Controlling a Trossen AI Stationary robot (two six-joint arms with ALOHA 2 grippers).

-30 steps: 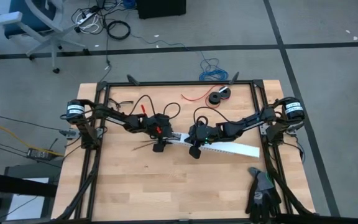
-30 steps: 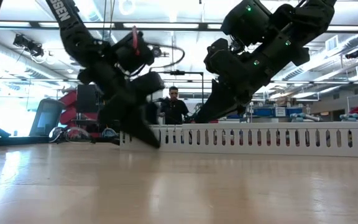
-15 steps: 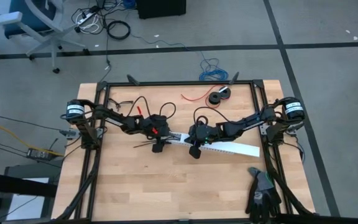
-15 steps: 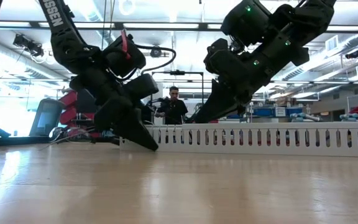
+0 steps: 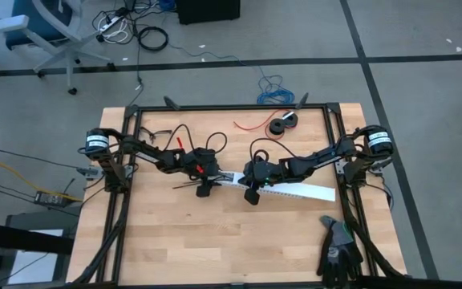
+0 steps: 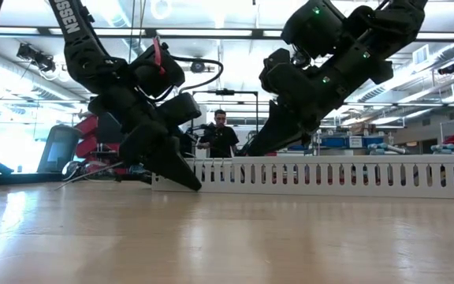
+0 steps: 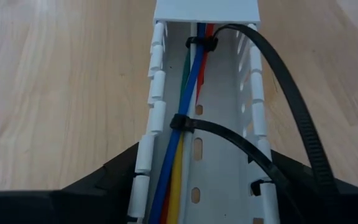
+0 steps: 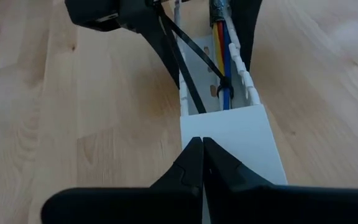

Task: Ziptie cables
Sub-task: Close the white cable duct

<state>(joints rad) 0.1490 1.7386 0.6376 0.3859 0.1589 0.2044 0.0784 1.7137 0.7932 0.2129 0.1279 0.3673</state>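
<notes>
The cables [image 7: 180,134], blue, green, yellow, red and white, lie lengthwise in a white slotted duct [image 5: 303,190] and are bound by two black zip ties [image 7: 185,122]. The ties' long tails [image 7: 291,106] run back past my left gripper. My left gripper [image 7: 201,162] is open and stands astride the duct's open left end [image 5: 219,177], one finger outside each wall. My right gripper [image 8: 202,146] [image 5: 245,178] is shut over the duct's white cover [image 8: 235,134], just right of the left gripper. My left gripper: its fingers [image 7: 120,171] stand close along the duct's two slotted walls [image 7: 145,158], but I cannot tell whether they touch them. My right gripper rests its shut fingertips [image 8: 194,155] on the cover's top near one long edge [image 8: 188,127], slanting down from the table's right. The duct lies flat on the table.
Black tape rolls [image 5: 281,125] and a single red wire [image 5: 251,124] lie near the table's far edge. Black gloves [image 5: 339,249] sit at the near right corner. Metal frame rails [image 5: 127,160] border both sides. A person [image 6: 221,134] stands in the room beyond the table.
My left gripper has drawn back a little toward the table's left edge along the duct and tipped slightly, then held still. The zip ties' tails now stick out farther to its left. The duct and my right gripper have stayed put.
</notes>
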